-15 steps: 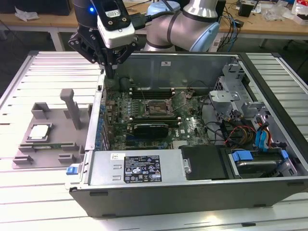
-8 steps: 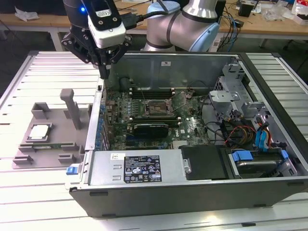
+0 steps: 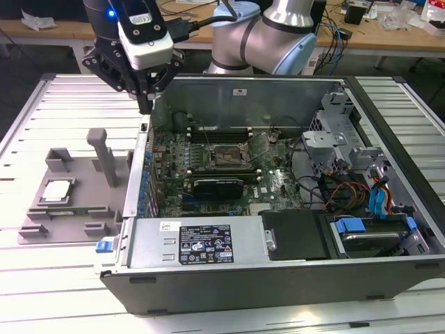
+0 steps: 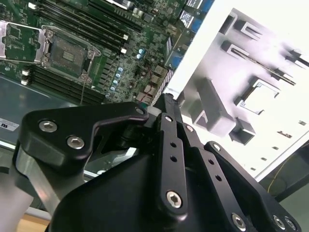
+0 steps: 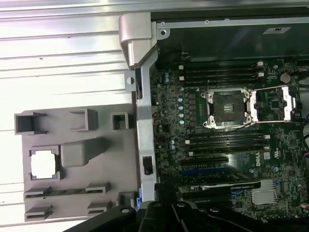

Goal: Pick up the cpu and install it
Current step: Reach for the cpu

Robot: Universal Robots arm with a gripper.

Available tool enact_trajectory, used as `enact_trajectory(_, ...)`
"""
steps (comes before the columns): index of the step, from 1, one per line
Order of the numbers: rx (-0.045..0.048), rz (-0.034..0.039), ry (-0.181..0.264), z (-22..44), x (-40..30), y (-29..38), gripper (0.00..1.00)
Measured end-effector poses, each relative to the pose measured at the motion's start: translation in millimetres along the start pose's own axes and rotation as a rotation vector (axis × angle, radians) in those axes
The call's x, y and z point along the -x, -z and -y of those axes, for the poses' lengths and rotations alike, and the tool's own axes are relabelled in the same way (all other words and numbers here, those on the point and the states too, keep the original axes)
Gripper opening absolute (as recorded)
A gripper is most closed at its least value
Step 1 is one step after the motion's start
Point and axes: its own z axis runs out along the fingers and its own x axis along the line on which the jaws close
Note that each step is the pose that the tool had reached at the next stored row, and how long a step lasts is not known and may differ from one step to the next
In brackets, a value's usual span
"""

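Arm (image 3: pixel 278 35) cut off, ext. view top

1. A pale slatted metal table (image 3: pixel 42 292) carries everything; bright light glares off its slats near the exterior view's left edge
2. Beyond its far edge stands a wooden workbench (image 3: pixel 62 29); loose cables (image 3: pixel 337 38) and crumpled white scraps (image 3: pixel 33 19) lie on it

The cpu (image 3: pixel 57 191) has a shiny metal top; the tray (image 3: pixel 90 186) is matt grey plastic; the surface (image 3: pixel 49 278) is ribbed, pale metal
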Motion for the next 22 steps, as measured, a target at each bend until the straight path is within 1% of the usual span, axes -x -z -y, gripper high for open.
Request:
enact_trajectory(2, 0.0002, 0.0016, 0.0, 0.4, -6.8, 0.2, 0.11)
enact_trajectory(4, 0.0003, 0.0023, 0.0, 0.6, -9.6, 0.3, 0.11)
enact_trajectory(8, 0.0004, 0.0049, 0.0, 1.0, -20.3, 0.6, 0.11)
enact_trajectory(9, 0.0005, 0.006, 0.0, 1.0, -24.6, 0.7, 0.11)
enact_trajectory(10, 0.0006, 0.0076, 0.0, 1.1, -31.0, 0.9, 0.11)
enact_trajectory(14, 0.0009, 0.0115, 0.0, 0.6, -51.7, 1.3, 0.11)
enact_trajectory(16, 0.0011, 0.0129, 0.0, 0.5, -58.2, 1.2, 0.11)
enact_trajectory(18, 0.001, 0.0139, 0.0, 0.5, -66.1, 1.2, 0.11)
enact_trajectory(19, 0.0011, 0.0145, 0.001, 0.6, -71.2, 1.2, 0.11)
enact_trajectory(21, 0.0011, 0.015, 0.001, 0.8, -75.0, 1.2, 0.11)
enact_trajectory(22, 0.0012, 0.0156, 0.001, 0.9, -78.5, 1.2, 0.11)
